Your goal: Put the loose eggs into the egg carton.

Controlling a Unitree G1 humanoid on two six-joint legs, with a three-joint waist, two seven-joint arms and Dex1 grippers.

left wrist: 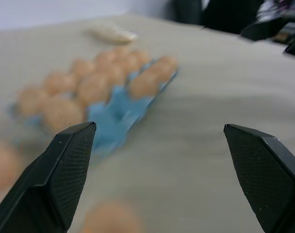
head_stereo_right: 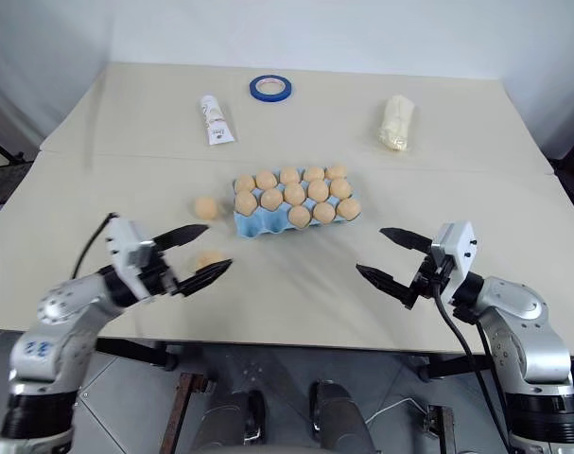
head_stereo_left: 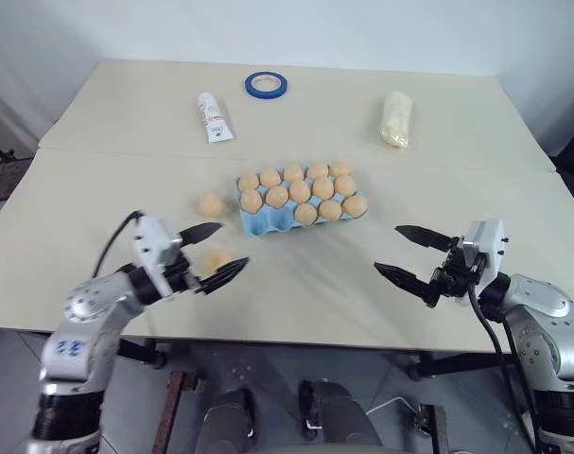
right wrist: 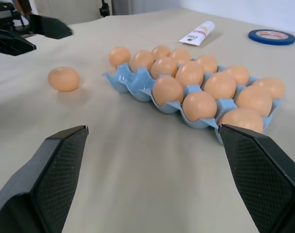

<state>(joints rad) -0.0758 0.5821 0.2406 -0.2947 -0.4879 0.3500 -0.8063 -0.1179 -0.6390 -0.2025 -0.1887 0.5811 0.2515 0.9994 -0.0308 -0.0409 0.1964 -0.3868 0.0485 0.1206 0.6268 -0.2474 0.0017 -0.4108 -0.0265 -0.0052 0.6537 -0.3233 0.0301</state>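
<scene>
Filled most of the egg carton (head_stereo_left: 302, 203); left two loose eggs (head_stereo_left: 210, 204) just to the left of it; spread both claws wide, empty.

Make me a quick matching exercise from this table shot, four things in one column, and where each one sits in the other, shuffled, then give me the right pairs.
Things:
1. egg carton
2. blue tape ring
3. white tube
4. pale yellow bundle

Places:
A. far side of the table, toward the robot's right
B. middle of the table, nearly full of eggs
C. far edge of the table, near the centre
D. far side of the table, toward the robot's left, just beside the tape ring

Pairs: 1-B, 2-C, 3-D, 4-A
</scene>
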